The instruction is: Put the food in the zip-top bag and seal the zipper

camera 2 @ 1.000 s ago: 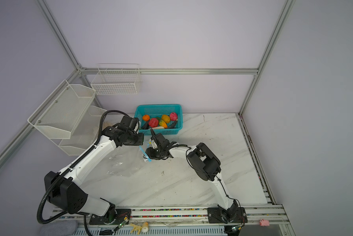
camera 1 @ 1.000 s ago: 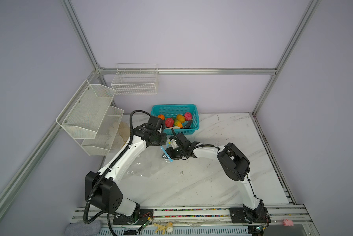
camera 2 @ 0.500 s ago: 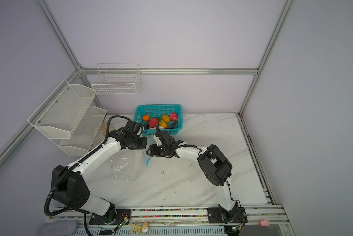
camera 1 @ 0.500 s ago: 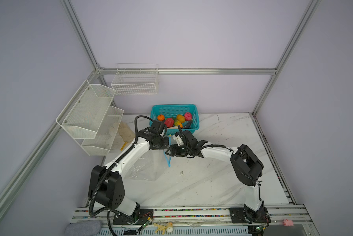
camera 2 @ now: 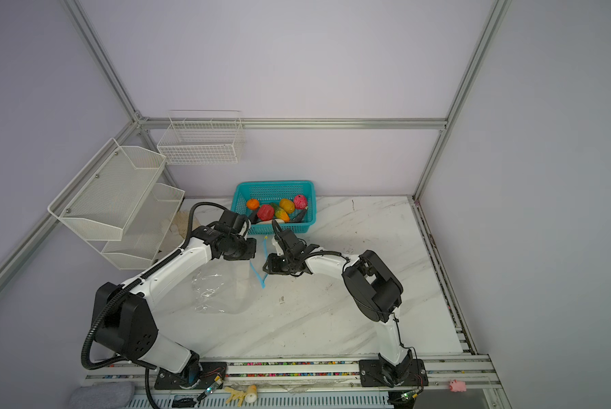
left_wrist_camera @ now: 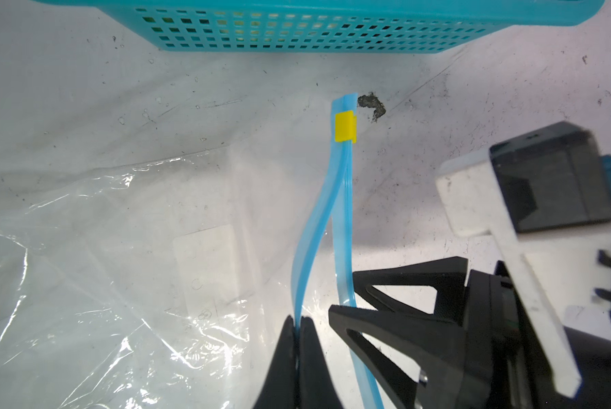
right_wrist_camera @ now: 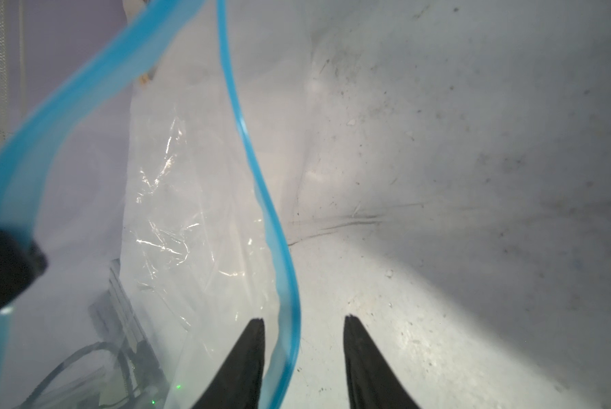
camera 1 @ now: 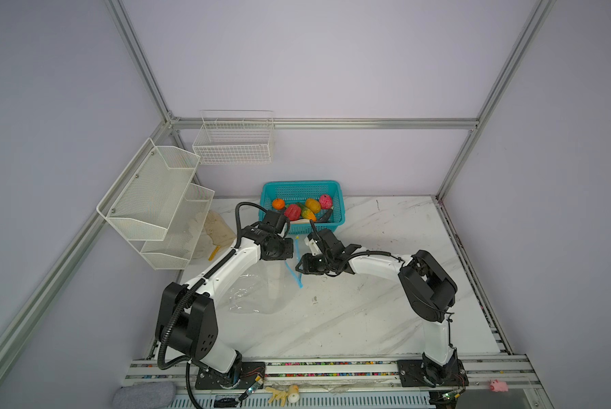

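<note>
Left wrist view: the left gripper (left_wrist_camera: 300, 320) has its jaws pressed together, pinching one lip of the zipper (left_wrist_camera: 343, 198).
Right gripper (right_wrist_camera: 302, 318): jaws spread. The other zipper lip runs between them, close to one finger, and is not clamped.
Zipper: two thin light-blue lips, parted near the grippers. They meet at a yellow slider (left_wrist_camera: 345, 126) at the end nearest the basket (left_wrist_camera: 297, 32).
Bag (camera 1: 258, 290): clear and crinkled. Its mouth is lifted between the two grippers, and its body trails onto the tabletop (camera 1: 367, 311) left of centre.
Basket: teal and perforated, at the middle of the tabletop's back edge, just beyond the slider.
Food (camera 1: 292, 211): orange, red, yellow-orange, pink, green and dark pieces, all lying in the basket.
Arms: in both top views they reach in from the front edge, and the grippers are close together just in front of the basket.
</note>
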